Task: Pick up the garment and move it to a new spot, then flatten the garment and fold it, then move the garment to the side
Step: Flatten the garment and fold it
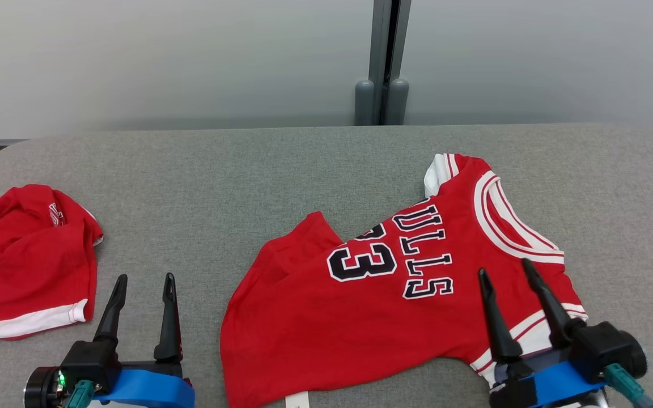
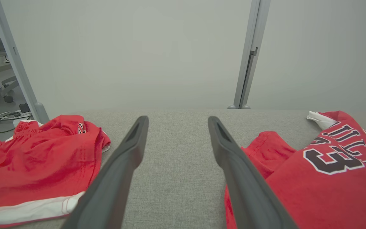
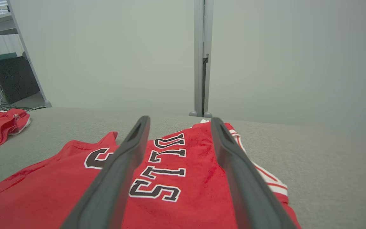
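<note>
The garment (image 1: pixel 383 294) is a red jersey with black-and-white lettering and white trim. It lies spread on the grey table, slightly rumpled at its left corner, with its neck toward the right; it also shows as the jersey (image 2: pixel 329 178) and the jersey (image 3: pixel 170 178) in the wrist views. My right gripper (image 1: pixel 502 269) is open, its fingers above the jersey's near right part, holding nothing. My left gripper (image 1: pixel 145 277) is open over bare table, left of the jersey. In the wrist views the left gripper (image 2: pixel 176 119) and right gripper (image 3: pixel 179 119) stand spread apart.
A second red garment with a white hem (image 1: pixel 20 260) lies crumpled at the table's left edge, also as the red pile (image 2: pixel 37 165). The grey table (image 1: pixel 247 170) has bare room at the back and between the two garments. A grey partition post (image 1: pixel 383 62) stands behind.
</note>
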`<state>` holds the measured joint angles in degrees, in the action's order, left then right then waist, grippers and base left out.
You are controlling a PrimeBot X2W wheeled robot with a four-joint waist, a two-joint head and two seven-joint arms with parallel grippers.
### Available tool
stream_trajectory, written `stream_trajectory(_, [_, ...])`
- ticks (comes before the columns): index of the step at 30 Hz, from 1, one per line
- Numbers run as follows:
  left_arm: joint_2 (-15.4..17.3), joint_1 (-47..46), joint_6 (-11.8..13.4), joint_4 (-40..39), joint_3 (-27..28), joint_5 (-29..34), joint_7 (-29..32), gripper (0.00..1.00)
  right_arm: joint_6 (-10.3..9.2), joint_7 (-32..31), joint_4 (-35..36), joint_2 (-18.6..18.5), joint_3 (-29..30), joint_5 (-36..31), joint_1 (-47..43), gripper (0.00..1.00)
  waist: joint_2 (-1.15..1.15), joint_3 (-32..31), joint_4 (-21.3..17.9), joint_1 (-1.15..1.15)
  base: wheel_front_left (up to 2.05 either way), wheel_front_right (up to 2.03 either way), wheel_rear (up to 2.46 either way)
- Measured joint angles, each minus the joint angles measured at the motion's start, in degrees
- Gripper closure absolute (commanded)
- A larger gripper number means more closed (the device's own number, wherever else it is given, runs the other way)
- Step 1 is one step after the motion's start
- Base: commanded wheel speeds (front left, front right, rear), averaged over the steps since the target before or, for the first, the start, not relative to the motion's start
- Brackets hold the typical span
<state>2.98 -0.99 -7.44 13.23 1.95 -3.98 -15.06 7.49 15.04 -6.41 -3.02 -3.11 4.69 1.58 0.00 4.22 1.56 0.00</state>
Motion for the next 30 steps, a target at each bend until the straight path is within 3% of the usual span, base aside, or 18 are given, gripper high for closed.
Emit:
stream_trajectory(4, [-0.01, 0.01, 0.00, 0.35, -0.33, 0.00, 0.00, 0.00, 0.00, 0.00, -1.70, 0.22, -3.36, 1.44, 0.01, 0.00, 0.00, 0.02, 0.24, 0.00, 0.00, 0.00, 0.00])
stream_trajectory(17, [0.82, -1.13, 0.00, 4.98, -6.30, -0.23, 0.00, 0.00, 0.00, 0.00, -3.47, 0.20, -3.00, 1.49, 1.53, 0.00, 0.00, 1.00, -1.04, 0.00, 0.00, 0.00, 0.00])
stream_trajectory(30, [1.46, -1.86, 0.00, 15.69, -12.21, -2.36, 0.00, 0.00, 0.00, 0.00, -5.88, 0.20, -3.03, 1.94, 2.34, 0.00, 0.00, 2.51, -2.19, 0.00, 0.00, 0.00, 0.00])
